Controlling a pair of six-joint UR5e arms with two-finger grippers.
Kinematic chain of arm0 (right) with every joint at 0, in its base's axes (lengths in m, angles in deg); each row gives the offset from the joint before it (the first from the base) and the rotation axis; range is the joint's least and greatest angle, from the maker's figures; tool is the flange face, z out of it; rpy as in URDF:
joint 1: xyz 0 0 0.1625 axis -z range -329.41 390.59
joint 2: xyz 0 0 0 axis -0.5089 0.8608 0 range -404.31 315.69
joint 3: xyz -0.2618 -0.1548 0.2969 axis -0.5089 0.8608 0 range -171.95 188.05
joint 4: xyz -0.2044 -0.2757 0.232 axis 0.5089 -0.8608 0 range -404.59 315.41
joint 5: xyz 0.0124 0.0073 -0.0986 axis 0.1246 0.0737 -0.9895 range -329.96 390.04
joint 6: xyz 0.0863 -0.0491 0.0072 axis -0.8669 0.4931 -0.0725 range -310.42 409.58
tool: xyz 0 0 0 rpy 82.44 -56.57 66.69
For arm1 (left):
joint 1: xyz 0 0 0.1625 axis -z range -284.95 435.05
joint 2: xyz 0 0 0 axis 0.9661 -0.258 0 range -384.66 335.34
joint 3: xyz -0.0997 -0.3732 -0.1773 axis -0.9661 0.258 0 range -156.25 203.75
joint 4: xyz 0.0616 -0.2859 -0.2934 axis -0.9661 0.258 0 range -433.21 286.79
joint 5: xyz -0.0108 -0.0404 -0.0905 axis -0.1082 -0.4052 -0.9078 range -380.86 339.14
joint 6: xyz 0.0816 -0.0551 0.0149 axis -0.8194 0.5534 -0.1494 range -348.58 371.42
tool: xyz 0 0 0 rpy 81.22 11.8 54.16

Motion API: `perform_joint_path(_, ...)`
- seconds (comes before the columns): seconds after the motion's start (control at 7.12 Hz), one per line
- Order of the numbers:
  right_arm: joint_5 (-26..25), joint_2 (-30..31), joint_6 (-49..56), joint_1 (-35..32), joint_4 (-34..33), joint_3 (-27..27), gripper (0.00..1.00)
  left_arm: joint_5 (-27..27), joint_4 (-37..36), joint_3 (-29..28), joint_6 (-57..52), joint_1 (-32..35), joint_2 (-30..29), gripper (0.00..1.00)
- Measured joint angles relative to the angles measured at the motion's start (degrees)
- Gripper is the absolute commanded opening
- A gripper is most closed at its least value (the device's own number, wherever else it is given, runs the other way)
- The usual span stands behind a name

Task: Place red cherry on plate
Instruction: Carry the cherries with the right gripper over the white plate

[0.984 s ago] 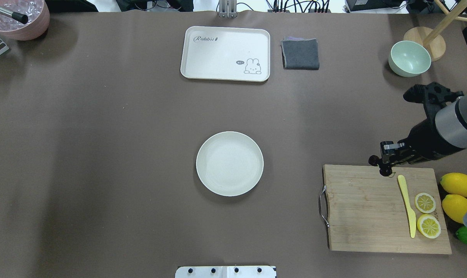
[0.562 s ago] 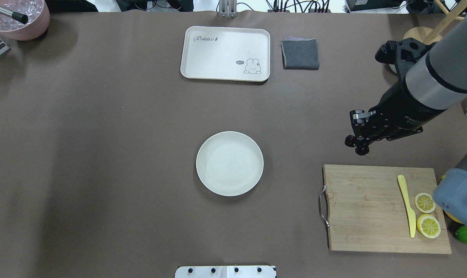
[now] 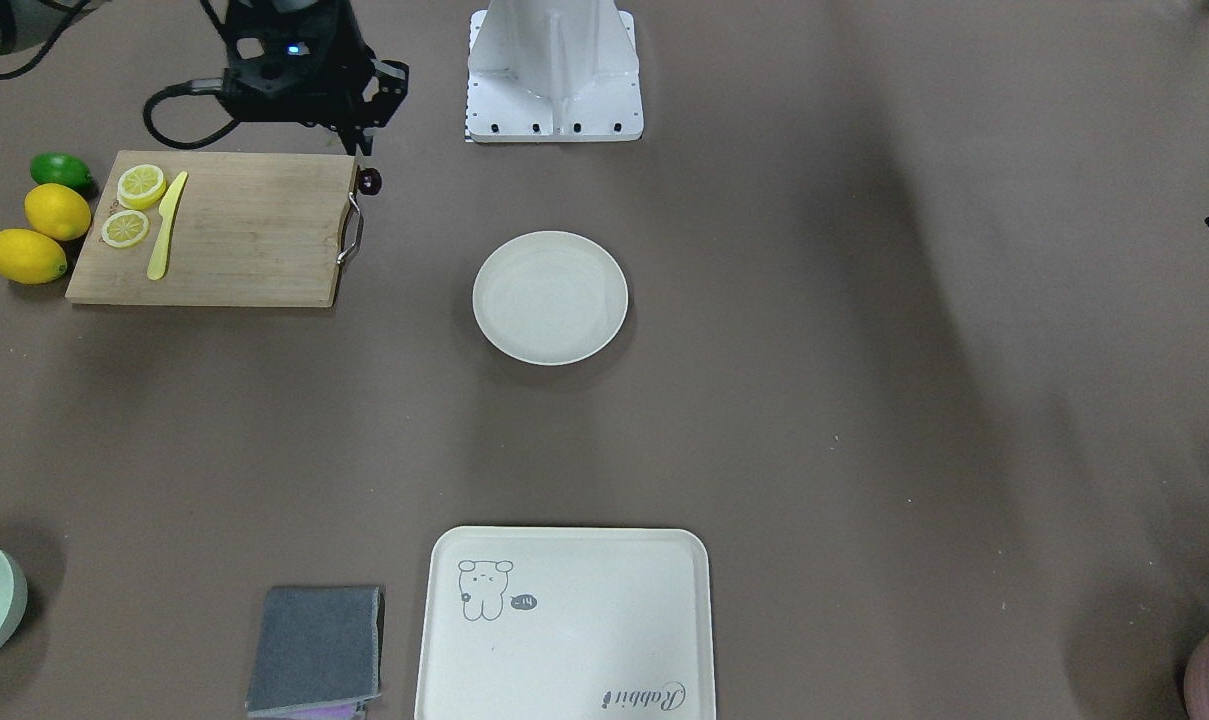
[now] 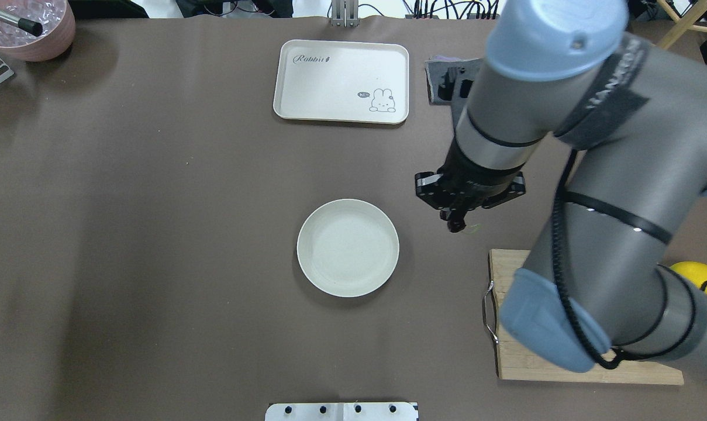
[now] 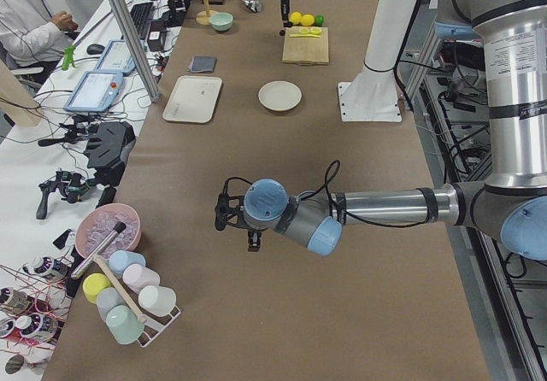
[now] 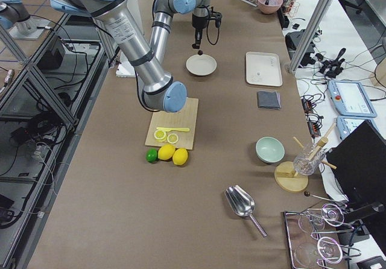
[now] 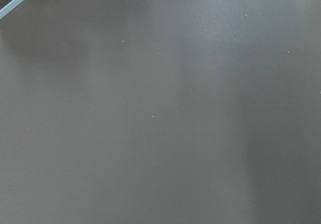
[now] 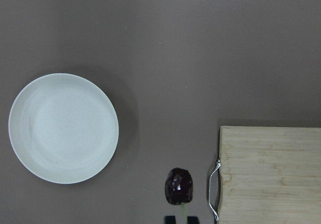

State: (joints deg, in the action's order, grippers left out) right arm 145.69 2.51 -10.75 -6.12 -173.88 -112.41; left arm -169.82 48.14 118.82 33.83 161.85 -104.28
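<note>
The red cherry (image 8: 179,186) hung by its green stem from my right gripper (image 8: 180,219), whose fingertips were pinched on that stem, above bare brown table (image 4: 154,234). Only one fruit showed plainly; the other was perhaps hidden behind it. It sat in the gap between the plate (image 8: 62,128) rim and the metal handle (image 8: 214,189) of the wooden cutting board (image 8: 271,174), nearer the handle. Open table surrounded the plate. The left gripper (image 5: 226,216) hovered well apart; it was empty, but I could not tell how open it was.

cutting board (image 4: 506,261) half hidden, right pincer (image 8: 181,220) cropped
</note>
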Motion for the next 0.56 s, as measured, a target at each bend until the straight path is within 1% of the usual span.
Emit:
perform_joint_path(0.14,-2.4,-2.8,-1.6,3.1,0.0,3.5,0.00,0.1,0.0,-0.2,0.0,0.0,0.0,0.97)
perform_joint_path(0.28,-4.5,-4.6,-3.4,6.0,1.6,6.9,0.00,0.2,0.0,-0.3,0.0,0.0,-0.1,0.97)
perform_joint_path(0.56,-6.9,-5.3,-6.8,9.7,8.7,13.7,0.00,0.2,-0.1,-0.4,0.0,-0.1,0.0,0.97)
